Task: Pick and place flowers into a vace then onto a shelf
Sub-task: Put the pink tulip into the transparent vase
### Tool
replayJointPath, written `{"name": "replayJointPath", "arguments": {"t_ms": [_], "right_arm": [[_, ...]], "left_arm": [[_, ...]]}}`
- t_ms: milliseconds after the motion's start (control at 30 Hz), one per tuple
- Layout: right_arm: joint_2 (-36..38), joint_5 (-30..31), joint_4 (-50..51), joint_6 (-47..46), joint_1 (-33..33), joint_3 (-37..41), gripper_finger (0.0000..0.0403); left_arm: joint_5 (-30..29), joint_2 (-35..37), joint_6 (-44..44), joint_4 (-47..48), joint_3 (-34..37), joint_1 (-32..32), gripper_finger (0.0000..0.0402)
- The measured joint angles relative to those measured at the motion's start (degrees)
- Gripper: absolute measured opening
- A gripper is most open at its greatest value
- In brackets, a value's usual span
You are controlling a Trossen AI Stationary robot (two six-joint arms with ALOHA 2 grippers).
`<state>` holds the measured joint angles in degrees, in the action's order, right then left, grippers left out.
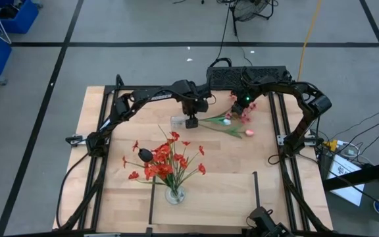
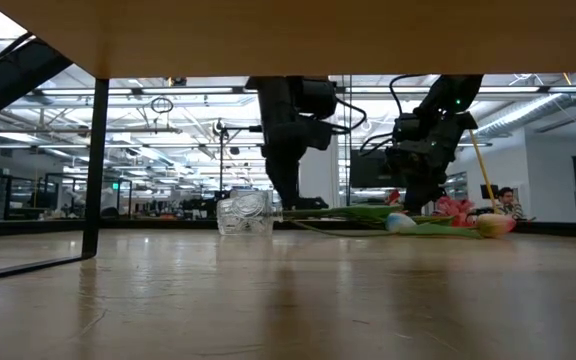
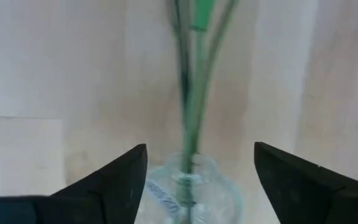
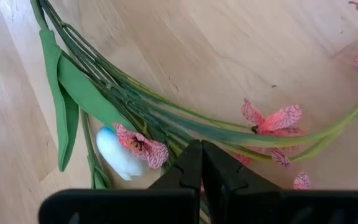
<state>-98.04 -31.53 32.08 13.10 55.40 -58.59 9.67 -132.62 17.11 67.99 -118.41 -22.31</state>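
The left gripper [image 1: 191, 122], fingers apart at frame centre, hovers over the small clear glass vase [image 1: 178, 122] lying sideways, green-stemmed tulip and pink-blossom flowers [image 1: 232, 125] trailing rightward toward the closed right gripper [image 1: 245, 104] (nearer the blooms).

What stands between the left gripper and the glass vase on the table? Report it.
Nothing visible does. The left gripper is open right at the glass vase, and only the green stems already in the vase's mouth run between its fingers. The right gripper is shut over the pink blossoms, clear of that path.
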Motion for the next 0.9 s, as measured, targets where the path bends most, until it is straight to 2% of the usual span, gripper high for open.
{"name": "replayJointPath", "arguments": {"t_ms": [200, 467, 767, 900], "right_arm": [[0.0, 0.0, -2.3, -0.5, 0.0, 1.3, 0.0000], [0.0, 0.0, -3.5, -1.7, 0.0, 1.6, 0.0000], [0.0, 0.0, -3.5, -1.8, 0.0, 1.6, 0.0000], [0.0, 0.0, -3.6, -2.0, 0.0, 1.6, 0.0000]], "left_arm": [[0.8, 0.0, 0.5, 0.5, 0.0, -0.2, 0.0307], [0.8, 0.0, 0.7, 1.0, 1.9, 0.1, 0.0294], [-2.7, 0.0, -0.5, -0.5, 8.4, 0.7, 0.0263], [-4.7, -0.1, 0.1, -0.8, 8.7, 0.7, 0.0238]]}}
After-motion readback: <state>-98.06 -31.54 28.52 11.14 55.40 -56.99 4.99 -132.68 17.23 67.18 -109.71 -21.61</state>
